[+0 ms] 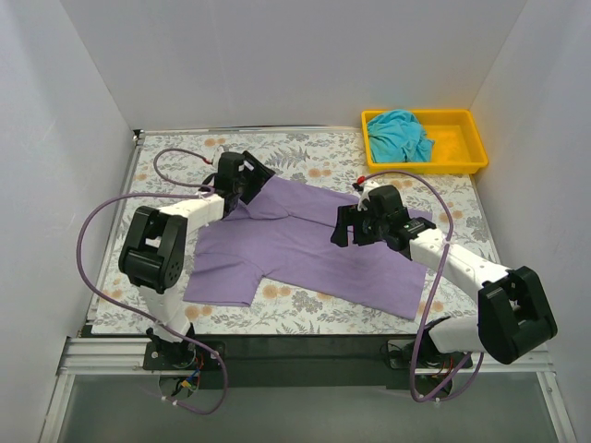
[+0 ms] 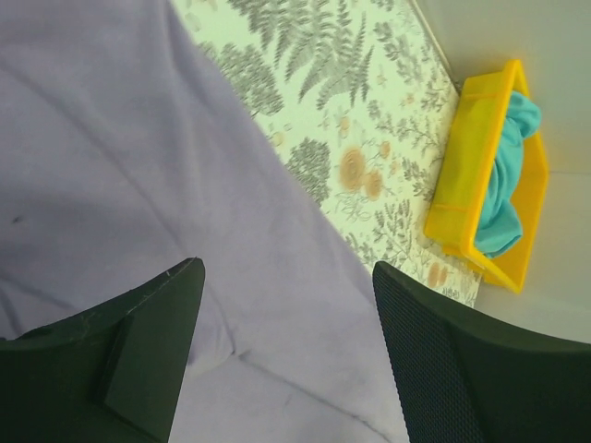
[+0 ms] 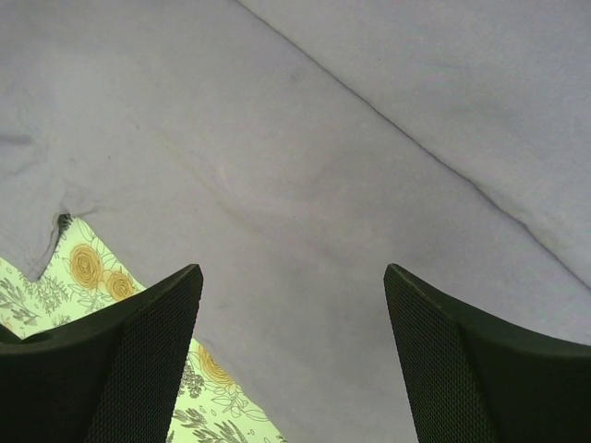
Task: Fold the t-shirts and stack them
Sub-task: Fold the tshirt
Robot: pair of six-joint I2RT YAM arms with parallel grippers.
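Observation:
The lavender-purple t-shirt (image 1: 295, 249) lies spread on the floral table, one sleeve at the front left, a fold line across it. It fills much of the left wrist view (image 2: 138, 185) and the right wrist view (image 3: 323, 166). My left gripper (image 1: 247, 183) is open just over the shirt's far left corner (image 2: 286, 314). My right gripper (image 1: 355, 231) is open just above the shirt's middle right (image 3: 291, 314). The teal-turquoise t-shirt (image 1: 400, 135) lies crumpled in the yellow tray (image 1: 462, 152) at the far right, and shows in the left wrist view (image 2: 513, 175).
The yellow tray (image 2: 471, 166) stands at the table's far right corner. White walls close in the table on three sides. The floral tablecloth (image 1: 305, 152) shows around the shirt. Purple cables loop beside both arms.

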